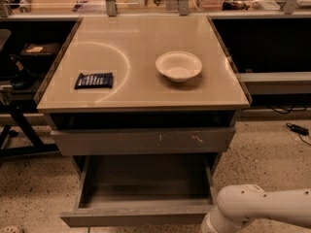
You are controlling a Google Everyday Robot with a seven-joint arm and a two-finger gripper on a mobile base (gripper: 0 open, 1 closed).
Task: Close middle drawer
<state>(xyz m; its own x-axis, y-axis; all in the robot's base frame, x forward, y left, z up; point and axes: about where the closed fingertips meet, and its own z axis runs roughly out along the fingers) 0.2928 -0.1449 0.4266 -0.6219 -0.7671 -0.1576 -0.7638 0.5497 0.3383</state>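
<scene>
Speckled floor [272, 154], tan surface [141, 89] on a grey cabinet, dark bays on either side. The clutter along the back ledge is too murky to name. A white robot arm [262, 208] pokes in at bottom right. Its claw is cut off below the frame edge, so I can't tell if it's spread or pinched. The middle drawer [143, 191] is pulled well out toward the camera, and the arm's rounded joint sits just beside its right front corner. Above it is the scratched drawer front [143, 140]. Open floor to the cabinet's right. Up top there's a white bowl [179, 66] right of centre and a dark snack packet [94, 80] near the left edge, well apart.
</scene>
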